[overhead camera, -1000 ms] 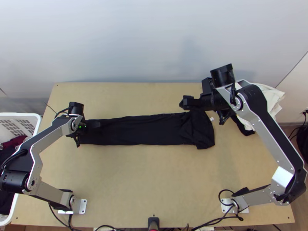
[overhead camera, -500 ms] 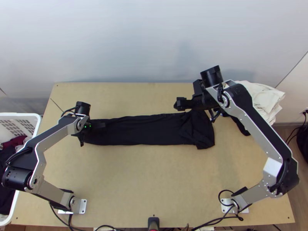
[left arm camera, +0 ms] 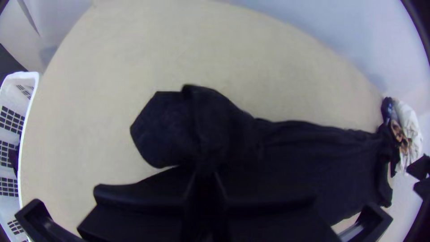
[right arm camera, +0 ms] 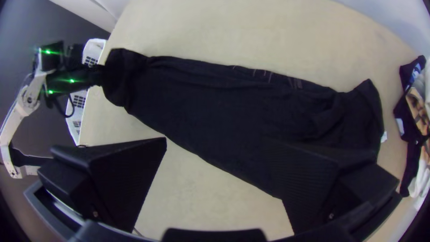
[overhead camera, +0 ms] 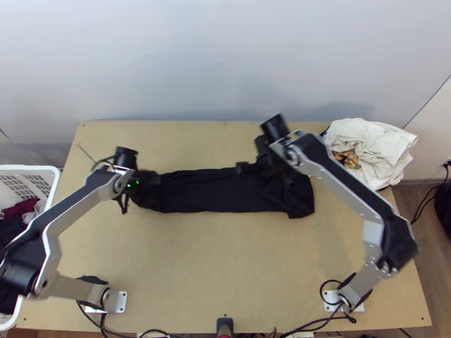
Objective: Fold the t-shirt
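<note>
In the top view the black t-shirt [overhead camera: 208, 191] lies as a long folded strip across the table, bunched at its right part. My left gripper [overhead camera: 153, 179] is at the strip's left end, where the cloth is drawn up. The left wrist view has my left gripper [left arm camera: 205, 175] shut on that end of the t-shirt [left arm camera: 295, 157], a flap of cloth standing out past the fingers. My right gripper [overhead camera: 243, 168] is over the strip's far edge, right of its middle. Seen from the right wrist, my right gripper [right arm camera: 224, 166] stands wide open above the t-shirt [right arm camera: 215, 112].
White cloth [overhead camera: 372, 146] and a dark, patterned piece lie heaped at the table's far right corner. Off the left edge stands a white basket [overhead camera: 53, 174] with dark and red clothes. Bare tabletop [overhead camera: 225, 259] stretches between the t-shirt and the arms' bases.
The left gripper has moved right, and the strip's left end has come with it, shortening the strip. The right gripper has moved left and somewhat nearer the table's front.
</note>
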Controlling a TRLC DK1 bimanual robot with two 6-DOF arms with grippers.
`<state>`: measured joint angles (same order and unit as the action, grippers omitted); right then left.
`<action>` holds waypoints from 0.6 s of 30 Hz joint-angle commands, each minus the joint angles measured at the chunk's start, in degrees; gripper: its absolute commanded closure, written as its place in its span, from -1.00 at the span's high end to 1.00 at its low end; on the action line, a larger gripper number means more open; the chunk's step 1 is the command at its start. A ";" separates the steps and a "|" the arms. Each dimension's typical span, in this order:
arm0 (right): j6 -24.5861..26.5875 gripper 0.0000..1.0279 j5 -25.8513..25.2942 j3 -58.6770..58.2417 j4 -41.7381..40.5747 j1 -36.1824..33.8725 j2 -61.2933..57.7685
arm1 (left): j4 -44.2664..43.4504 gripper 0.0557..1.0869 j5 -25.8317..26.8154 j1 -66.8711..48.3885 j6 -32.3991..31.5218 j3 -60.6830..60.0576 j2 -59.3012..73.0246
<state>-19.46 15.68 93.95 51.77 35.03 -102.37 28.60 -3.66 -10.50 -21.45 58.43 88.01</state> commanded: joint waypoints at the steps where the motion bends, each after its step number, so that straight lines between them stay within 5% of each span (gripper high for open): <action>1: -0.22 0.91 0.31 -1.05 -4.22 4.96 -7.94 | 1.81 -0.92 -0.12 -0.66 -0.17 3.62 -8.11; 18: -2.77 0.91 0.40 -1.23 -7.03 5.14 -19.01 | 4.45 -0.92 1.02 -2.95 -0.78 11.70 -13.21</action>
<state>-20.86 15.94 92.92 45.01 40.12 -119.28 32.05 -2.74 -12.08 -22.11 67.33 75.85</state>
